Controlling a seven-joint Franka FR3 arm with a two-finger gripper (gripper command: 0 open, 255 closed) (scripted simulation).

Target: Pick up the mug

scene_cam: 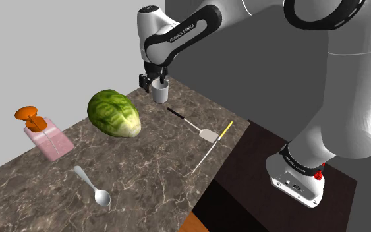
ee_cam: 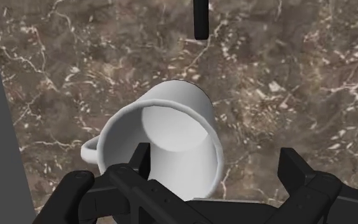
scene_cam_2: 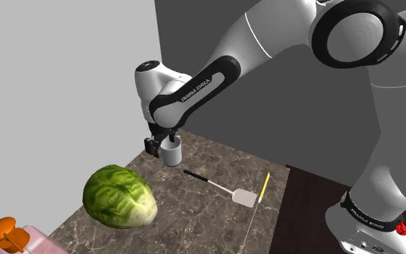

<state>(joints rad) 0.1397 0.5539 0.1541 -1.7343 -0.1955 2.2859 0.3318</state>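
Near the marble counter's (scene_cam: 144,173) far edge, the gripper (ee_cam: 219,158) stood released, one finger inside the white mug (ee_cam: 177,121).

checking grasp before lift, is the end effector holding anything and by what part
Nothing is held: the end effector is open, straddling the wall of the mug, one finger inside, the other clear of its outside.

Layout, shoulder view. On the bench (scene_cam: 152,173): the mug (scene_cam: 161,93) at the far end, directly under the hand (scene_cam: 154,84). The lettuce (scene_cam: 114,113) lies nearer, to the mug's left. The soap dispenser (scene_cam: 45,136) is at the left edge, and the spoon (scene_cam: 93,186) is nearest. The spatula (scene_cam: 192,124) lies right of the lettuce, and a thin stick (scene_cam: 211,149) just right of the spatula. The stand (scene_cam: 256,158) adjoins the bench's right side.
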